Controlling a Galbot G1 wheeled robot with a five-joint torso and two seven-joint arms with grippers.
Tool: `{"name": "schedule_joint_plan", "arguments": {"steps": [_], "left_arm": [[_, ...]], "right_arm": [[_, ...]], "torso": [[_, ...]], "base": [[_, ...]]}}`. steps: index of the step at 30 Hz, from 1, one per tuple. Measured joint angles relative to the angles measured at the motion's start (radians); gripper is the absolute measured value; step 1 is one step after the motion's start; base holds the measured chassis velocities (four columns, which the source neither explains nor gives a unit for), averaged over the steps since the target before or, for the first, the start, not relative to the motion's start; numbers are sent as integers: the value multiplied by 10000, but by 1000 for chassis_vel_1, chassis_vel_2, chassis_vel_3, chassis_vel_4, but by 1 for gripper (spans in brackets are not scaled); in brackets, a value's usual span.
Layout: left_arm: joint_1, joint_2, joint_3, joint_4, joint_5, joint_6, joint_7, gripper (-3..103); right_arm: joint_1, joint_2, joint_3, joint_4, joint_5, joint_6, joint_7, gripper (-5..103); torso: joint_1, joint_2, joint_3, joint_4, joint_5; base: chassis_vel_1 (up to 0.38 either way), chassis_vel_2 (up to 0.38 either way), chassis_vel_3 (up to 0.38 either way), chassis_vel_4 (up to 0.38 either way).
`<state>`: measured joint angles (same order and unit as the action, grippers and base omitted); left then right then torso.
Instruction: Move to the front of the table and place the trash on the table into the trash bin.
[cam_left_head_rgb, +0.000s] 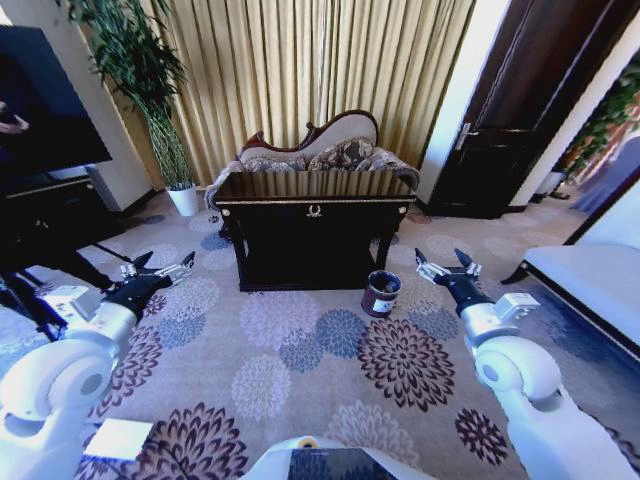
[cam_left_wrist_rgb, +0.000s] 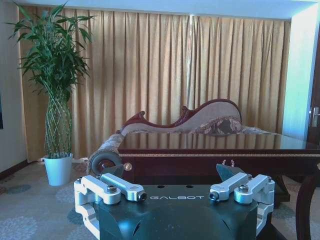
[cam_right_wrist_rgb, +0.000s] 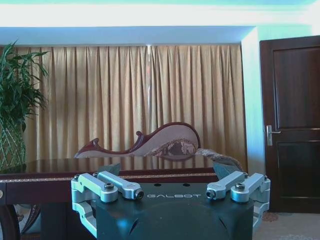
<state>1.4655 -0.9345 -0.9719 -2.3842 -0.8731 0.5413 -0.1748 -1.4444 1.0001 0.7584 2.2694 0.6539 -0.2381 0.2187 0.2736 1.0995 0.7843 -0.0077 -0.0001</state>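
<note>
Both grippers sit ahead of you, fingers spread, nothing held: left gripper (cam_left_head_rgb: 158, 267) at left over carpet, right gripper (cam_left_head_rgb: 446, 264) at right. Table (cam_left_head_rgb: 314, 186) stands well beyond and between them, w/ sofa behind. Trash bin (cam_left_head_rgb: 381, 293) on floor by table's front right leg, just left of right gripper. Can't make out trash on tabletop.

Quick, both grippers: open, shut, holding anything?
Left gripper: open, holding nothing, raised over the carpet short of the table.
Right gripper: open, holding nothing, raised near the trash bin.
</note>
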Motion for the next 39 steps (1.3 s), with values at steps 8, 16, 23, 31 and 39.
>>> {"name": "schedule_joint_plan", "arguments": {"steps": [8, 16, 23, 31, 39], "left_arm": [[26, -38, 32, -66, 14, -1, 9, 100], [41, -41, 6, -131, -26, -70, 7, 100], [57, -55, -14, -183, -56, -74, 6, 100], [128, -82, -87, -197, -57, -88, 5, 100], [140, -97, -71, -197, -54, -119, 5, 100]], "right_arm": [[-9, 103, -127, -127, -134, 151, -14, 100], [11, 138, -125, -191, -253, 151, -14, 100], [-45, 175, -105, -212, -345, 149, -10, 100], [-53, 169, -106, -219, -363, 144, -6, 100], [-110, 167, -89, -199, -368, 140, 0, 100]], "torso": [[8, -4, 4, 2, 4], [6, -2, 2, 4, -3], [6, -3, 2, 3, 0], [5, -3, 2, 3, -1], [5, -2, 2, 3, -1]], "base": [[51, -28, -49, 29], [0, 0, 0, 0], [0, 0, 0, 0], [0, 0, 0, 0], [0, 0, 0, 0]]}}
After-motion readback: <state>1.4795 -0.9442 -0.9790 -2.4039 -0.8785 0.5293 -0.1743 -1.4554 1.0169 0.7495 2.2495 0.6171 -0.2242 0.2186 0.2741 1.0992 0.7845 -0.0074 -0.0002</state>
